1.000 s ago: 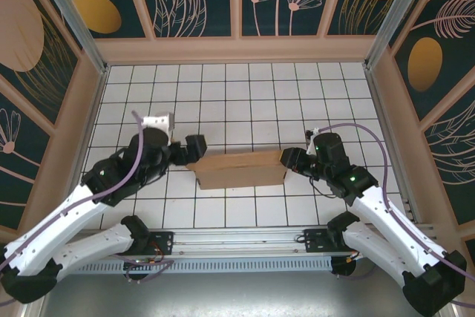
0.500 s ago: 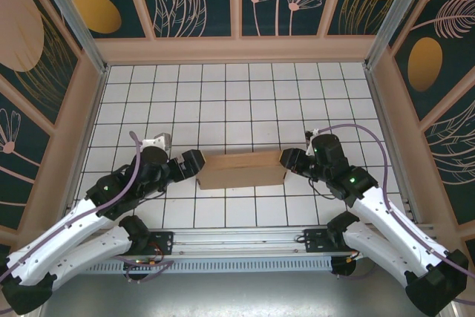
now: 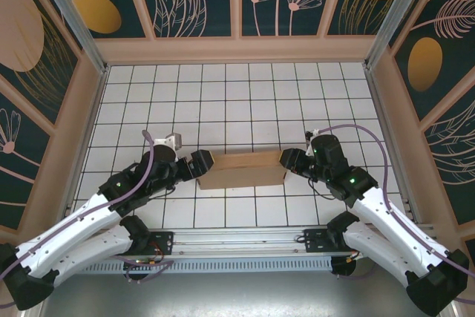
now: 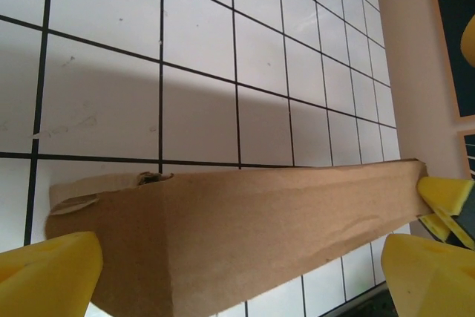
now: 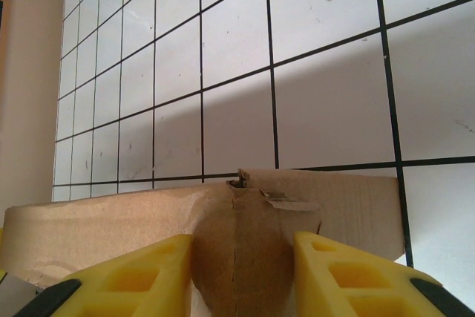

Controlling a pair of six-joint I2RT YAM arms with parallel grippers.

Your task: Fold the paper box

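The paper box (image 3: 243, 169) lies as a long brown folded piece across the middle of the white tiled table. My left gripper (image 3: 202, 164) is at its left end, jaws open wide. In the left wrist view the paper box (image 4: 245, 228) runs between the yellow fingertips (image 4: 48, 272) of my left gripper (image 4: 237, 276); the right-hand fingertip stands clear of the cardboard. My right gripper (image 3: 288, 161) is shut on the box's right end. In the right wrist view my right gripper (image 5: 241, 280) pinches the creased, torn end of the paper box (image 5: 245, 250) between both yellow fingers (image 5: 133, 276).
Beige side walls (image 3: 78, 131) and a back wall (image 3: 237, 50) close in the tiled floor (image 3: 237, 102). A metal rail (image 3: 237, 239) with both arm bases runs along the near edge. The right gripper's yellow finger (image 4: 445, 197) shows at the box's far end.
My left arm has swung down and to the right, bringing its open gripper up to the box's left end. The right gripper has kept its grip and not moved.
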